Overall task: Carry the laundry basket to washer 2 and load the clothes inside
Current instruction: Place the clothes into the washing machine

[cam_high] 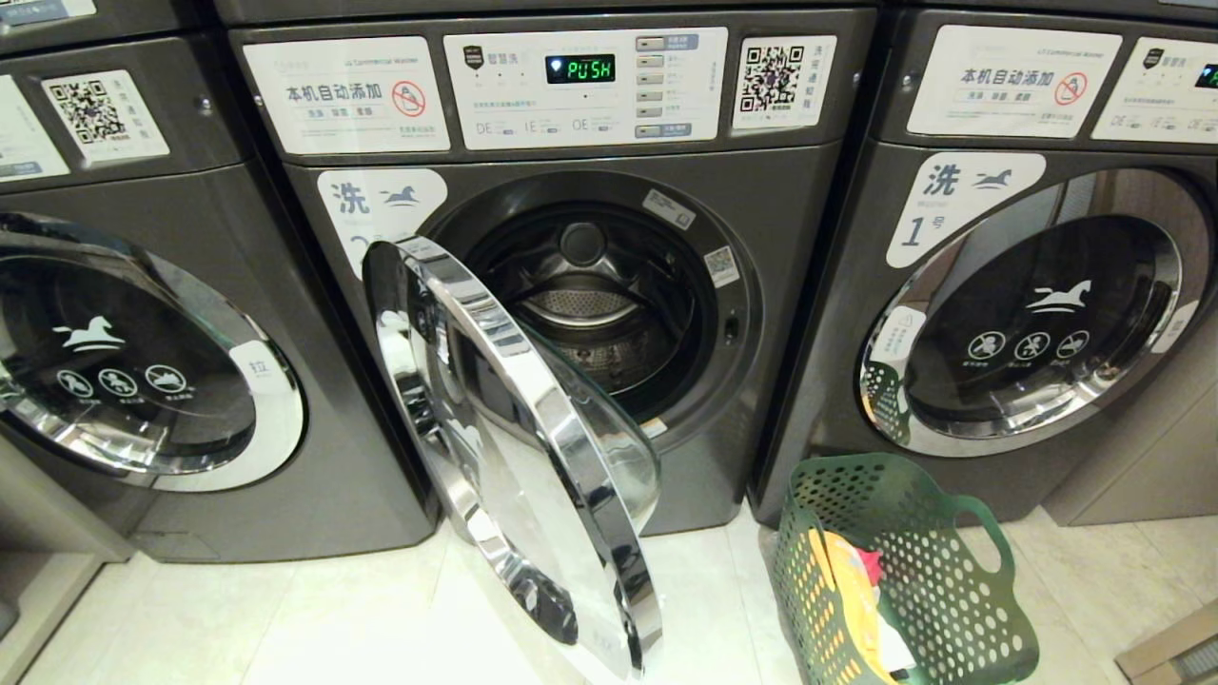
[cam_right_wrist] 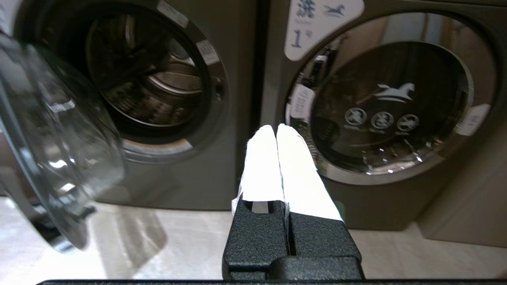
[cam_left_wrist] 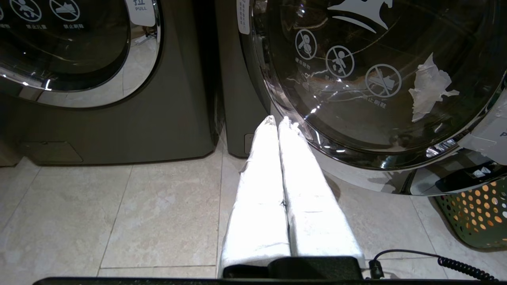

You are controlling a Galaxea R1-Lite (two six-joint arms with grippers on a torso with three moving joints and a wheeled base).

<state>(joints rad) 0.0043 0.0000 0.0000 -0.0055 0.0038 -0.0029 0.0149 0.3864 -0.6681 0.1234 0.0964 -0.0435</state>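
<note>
Nearest, the laundry basket [cam_high: 904, 571] stands on the floor [cam_high: 285, 618] holding the clothes [cam_high: 852, 595]. Both the left gripper [cam_left_wrist: 277, 120] and right gripper [cam_right_wrist: 276, 128] have their jaws pressed together, empty. Behind, washer 2 [cam_high: 590, 285] stands with its door [cam_high: 514, 447] swung open, beside the washer labelled 1 [cam_high: 1028, 314].
</note>
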